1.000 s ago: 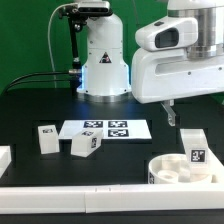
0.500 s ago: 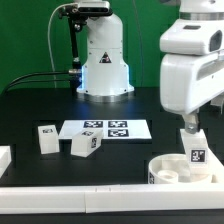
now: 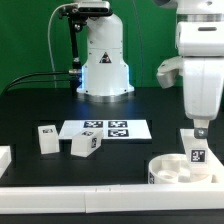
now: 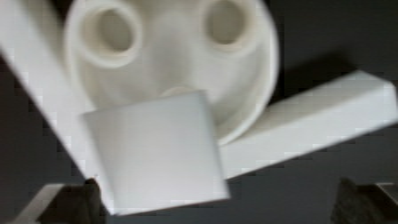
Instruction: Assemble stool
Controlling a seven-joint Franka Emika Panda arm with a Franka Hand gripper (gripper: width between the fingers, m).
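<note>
The round rimmed seat disc (image 3: 172, 170) lies at the front of the exterior view's right, and it shows with two round holes in the wrist view (image 4: 169, 45). One tagged white leg (image 3: 193, 147) stands upright in it, and the wrist view (image 4: 160, 150) shows it as a plain block over the disc's edge. Two more tagged legs (image 3: 47, 138) (image 3: 85, 145) lie at the exterior view's left. My gripper (image 3: 201, 128) hangs just above the upright leg. In the wrist view the gripper (image 4: 222, 207) is open and empty, its dark fingertips (image 4: 63, 205) wide apart on either side of the leg.
The marker board (image 3: 105, 130) lies mid-table between the legs and the robot base (image 3: 103, 65). A long white border rail (image 3: 90, 192) runs along the front edge. White rail pieces (image 4: 320, 110) cross the wrist view beside the disc.
The arm has turned its wrist. The gripper still sits over the upright leg in the seat disc. The parts have not moved.
</note>
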